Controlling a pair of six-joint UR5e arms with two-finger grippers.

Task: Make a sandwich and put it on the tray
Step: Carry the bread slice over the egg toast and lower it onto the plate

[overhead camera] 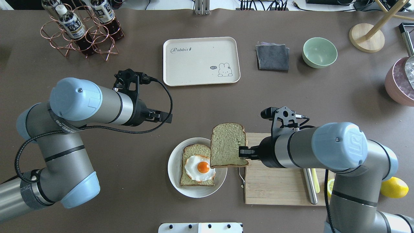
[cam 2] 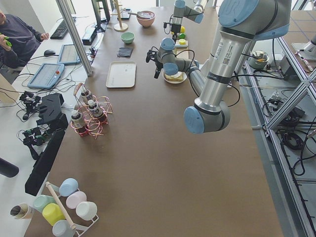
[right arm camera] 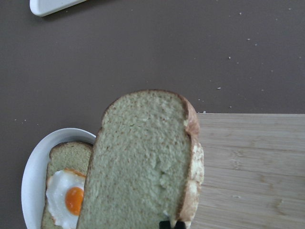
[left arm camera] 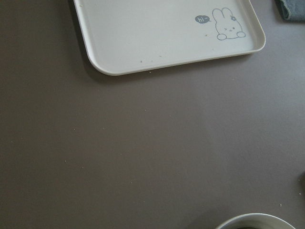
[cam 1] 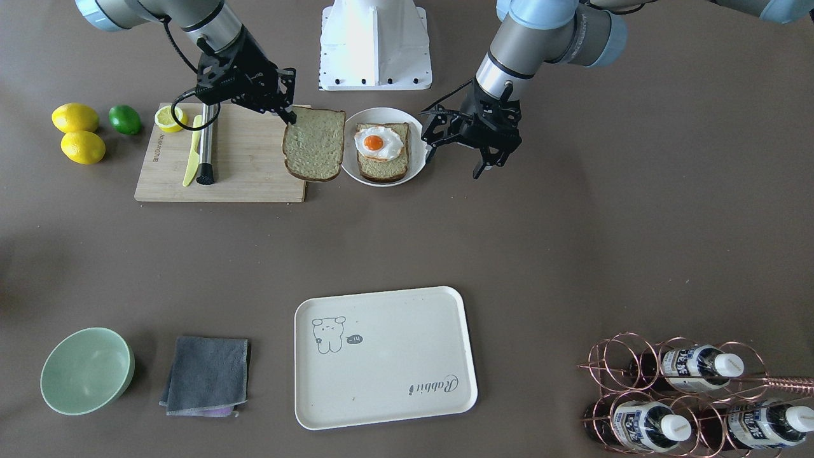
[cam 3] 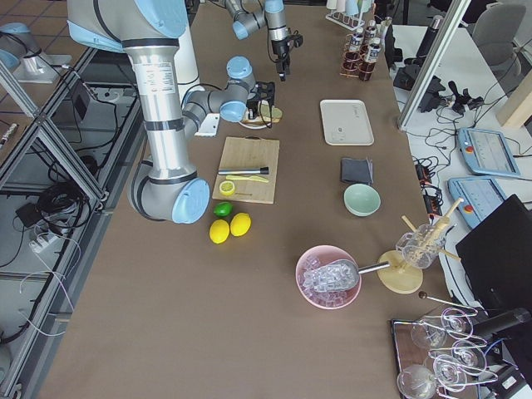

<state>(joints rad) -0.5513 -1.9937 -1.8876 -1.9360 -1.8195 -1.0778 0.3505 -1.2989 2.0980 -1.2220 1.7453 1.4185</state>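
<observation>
My right gripper (cam 1: 291,117) is shut on the edge of a greenish-tan bread slice (cam 1: 315,144) and holds it flat in the air. The slice overlaps the cutting board's end and the rim of the round white plate (cam 1: 416,159). It also shows in the overhead view (overhead camera: 228,149) and the right wrist view (right arm camera: 143,162). On the plate lies a second slice topped with a fried egg (cam 1: 379,143). My left gripper (cam 1: 453,162) is open and empty, just beside the plate's other side. The cream "Rabbit" tray (cam 1: 394,362) lies empty across the table.
The wooden cutting board (cam 1: 241,165) holds a steel rod (cam 1: 206,143), a yellow knife (cam 1: 191,159) and a half lemon (cam 1: 170,118). Two lemons (cam 1: 79,133) and a lime (cam 1: 124,119) lie beside it. A green bowl (cam 1: 86,370), grey cloth (cam 1: 206,375) and bottle rack (cam 1: 687,394) flank the tray.
</observation>
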